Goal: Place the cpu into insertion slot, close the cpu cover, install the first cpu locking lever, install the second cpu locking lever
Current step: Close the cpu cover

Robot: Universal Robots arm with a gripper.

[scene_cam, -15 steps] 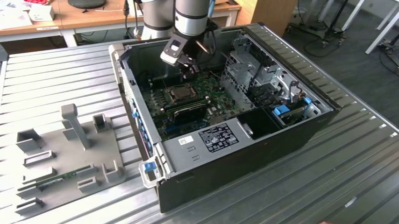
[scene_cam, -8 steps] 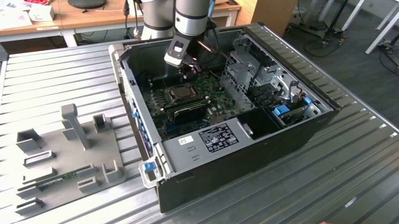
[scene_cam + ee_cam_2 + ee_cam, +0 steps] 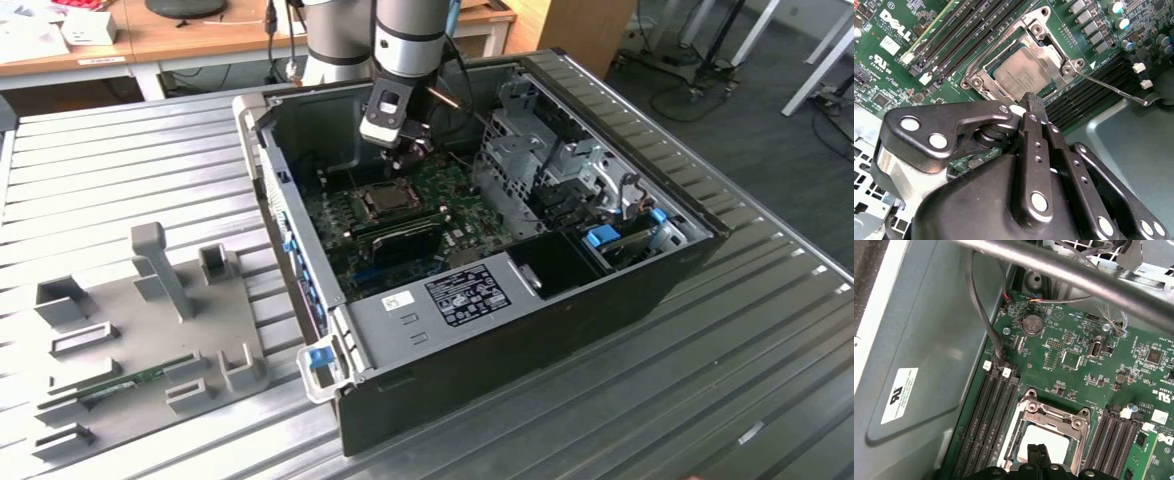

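The cpu point(image 3: 1021, 75) with its dull grey top lies flat in the socket on the green motherboard point(image 3: 899, 65). The cpu cover point(image 3: 1056, 55) is down over it and frames the chip. A thin wire locking lever point(image 3: 1109, 87) sticks out sideways from the socket's corner, away from the board. My gripper point(image 3: 1033, 102) hangs just above the socket's edge, fingers pressed together and holding nothing. In the first wrist view the shut gripper point(image 3: 1038, 451) sits over the cpu point(image 3: 1054, 439) inside the cover point(image 3: 1054, 415). In the exterior view the gripper point(image 3: 404, 155) hovers above the socket point(image 3: 387, 203) inside the open case.
Memory slots point(image 3: 989, 410) flank the socket on both sides. A grey cable point(image 3: 981, 315) runs down the case wall beside them. Drive cages point(image 3: 547, 165) fill the case on the exterior view's right. A grey fixture board point(image 3: 134, 320) lies on the metal table at the exterior view's left.
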